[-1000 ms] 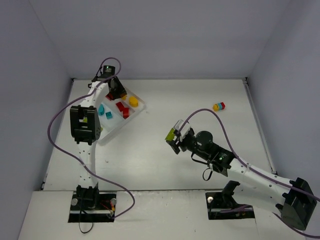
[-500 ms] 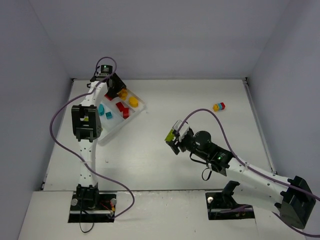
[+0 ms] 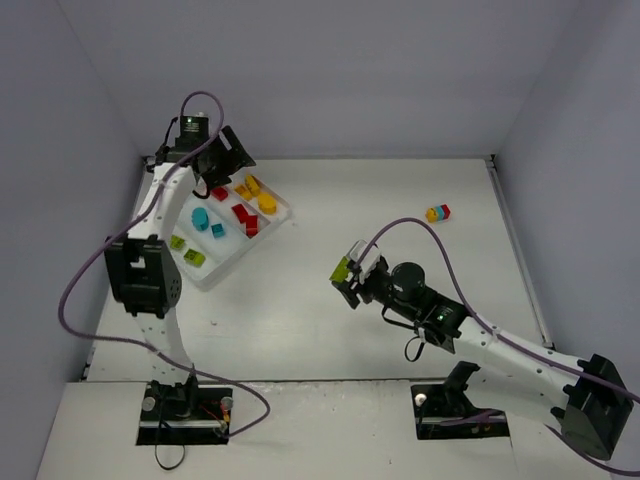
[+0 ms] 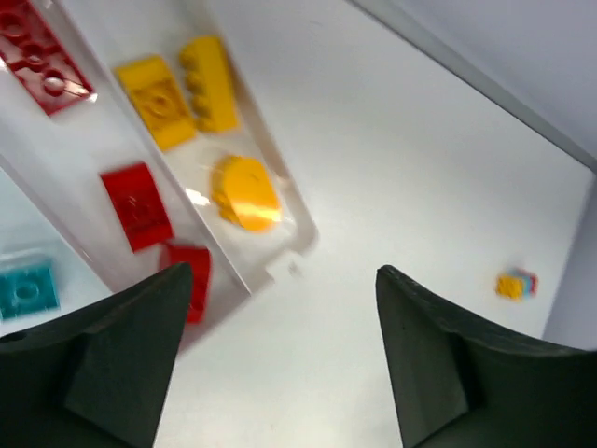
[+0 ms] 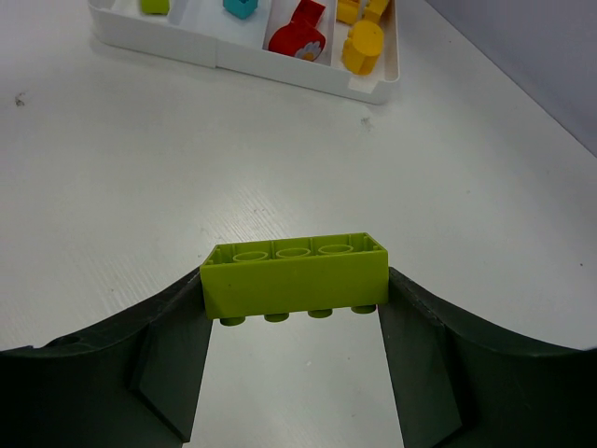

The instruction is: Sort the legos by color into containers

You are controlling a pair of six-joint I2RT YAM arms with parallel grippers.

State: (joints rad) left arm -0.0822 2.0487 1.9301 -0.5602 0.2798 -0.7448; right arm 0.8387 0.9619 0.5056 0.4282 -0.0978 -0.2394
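The white tray lies at the back left, its containers holding yellow legos, red legos, teal legos and lime green legos. My left gripper hangs open and empty above the tray's far end. In the left wrist view its fingers frame bare table beside the tray's corner. My right gripper is shut on a lime green brick and holds it above the middle of the table. A small yellow, red and teal cluster sits at the far right.
Grey walls enclose the white table on three sides. The left arm's elbow stands near the tray's left end. In the right wrist view the tray lies ahead across bare table. The loose cluster shows small in the left wrist view.
My left gripper has opened and lifted back from the yellow compartment, and its elbow has swung left. Yellow bricks now show where it was. The right arm and its brick have not moved.
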